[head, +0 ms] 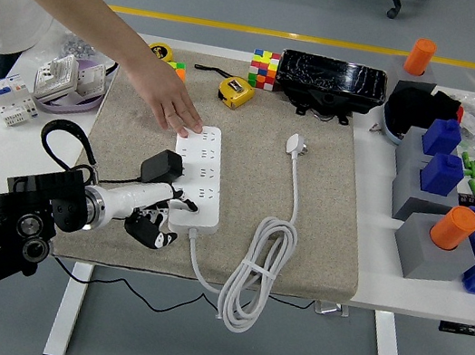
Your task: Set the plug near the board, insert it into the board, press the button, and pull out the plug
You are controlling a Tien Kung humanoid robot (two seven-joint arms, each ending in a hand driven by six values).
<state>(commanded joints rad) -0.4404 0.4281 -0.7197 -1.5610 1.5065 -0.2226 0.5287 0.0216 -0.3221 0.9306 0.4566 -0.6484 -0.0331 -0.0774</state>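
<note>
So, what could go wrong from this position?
The left hand rests at the near end of the power strip, beside the black plug; a careless push may shift the strip or knock the plug loose. A person's hand holds the far end, so fingers could be bumped.

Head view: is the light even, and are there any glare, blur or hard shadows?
Head view: the light is soft and even, with faint shadows under the white cable; the picture is sharp overall, glare shows only on the wrapped black box; the left hand at the power strip is white and black, and its fingers are easy to make out.
</note>
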